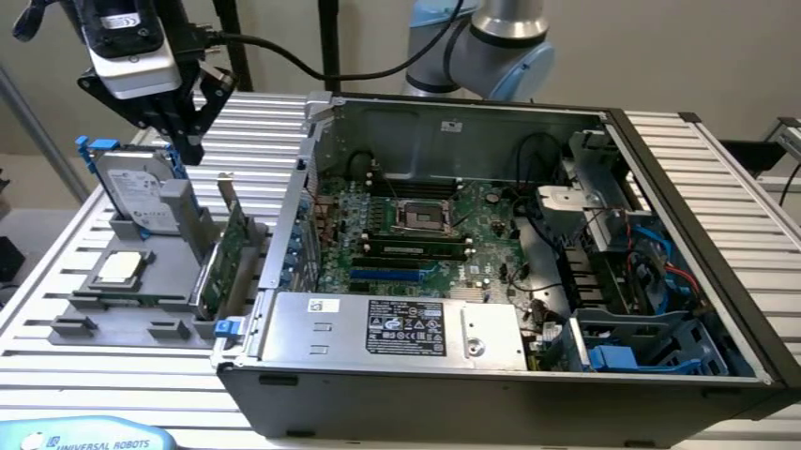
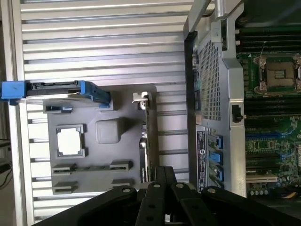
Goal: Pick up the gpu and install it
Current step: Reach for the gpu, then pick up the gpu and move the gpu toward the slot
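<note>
The tool (image 1: 190, 148), pinched closed and empty, hovers above the gpu (image 1: 233, 251) upright in its holder (image 1: 126, 323).

The arm (image 1: 501, 42) hangs its gripper (image 1: 189, 150) pointing downward — fingers (image 2: 170, 181) pressed together, gripping nothing.

Raised outside camera, plus wrist camera.
Exterior view looks down on the open computer case (image 1: 501, 398), parts holder (image 1: 113, 328) at its nine o'clock; wrist view faces straight down, closer, sharing holder (image 2: 94, 153) and case (image 2: 211, 80).
</note>
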Motion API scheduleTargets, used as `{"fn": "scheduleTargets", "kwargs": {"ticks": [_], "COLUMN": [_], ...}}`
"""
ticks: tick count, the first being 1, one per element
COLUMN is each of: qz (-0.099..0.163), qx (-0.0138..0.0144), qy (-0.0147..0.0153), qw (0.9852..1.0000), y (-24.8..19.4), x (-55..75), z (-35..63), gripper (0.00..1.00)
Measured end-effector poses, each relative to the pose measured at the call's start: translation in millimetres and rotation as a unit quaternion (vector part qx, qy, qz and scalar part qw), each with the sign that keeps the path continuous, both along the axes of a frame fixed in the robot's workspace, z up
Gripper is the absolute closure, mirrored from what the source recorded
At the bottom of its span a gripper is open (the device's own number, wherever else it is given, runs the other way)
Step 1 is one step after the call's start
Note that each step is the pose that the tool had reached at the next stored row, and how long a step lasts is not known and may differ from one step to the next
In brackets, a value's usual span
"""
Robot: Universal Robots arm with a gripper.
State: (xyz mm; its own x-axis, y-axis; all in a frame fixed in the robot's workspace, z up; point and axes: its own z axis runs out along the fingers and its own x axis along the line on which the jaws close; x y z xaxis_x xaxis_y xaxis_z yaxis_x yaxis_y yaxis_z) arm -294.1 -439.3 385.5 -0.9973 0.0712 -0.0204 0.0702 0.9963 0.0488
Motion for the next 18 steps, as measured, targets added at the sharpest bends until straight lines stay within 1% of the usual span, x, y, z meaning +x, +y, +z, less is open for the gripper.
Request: {"fn": "scheduleTargets", "kwargs": {"ticks": [4, 18], "qz": [0.000, 0.000], "qx": [0.0005, 0.0006], "qy": [0.0000, -0.0001], "qw": [1.0000, 1.0000], "y": [-0.3, -0.3], "x": [-16.6, -17.3], "z": [-1.3, -1.3], "gripper": [0.89, 0.89]}}
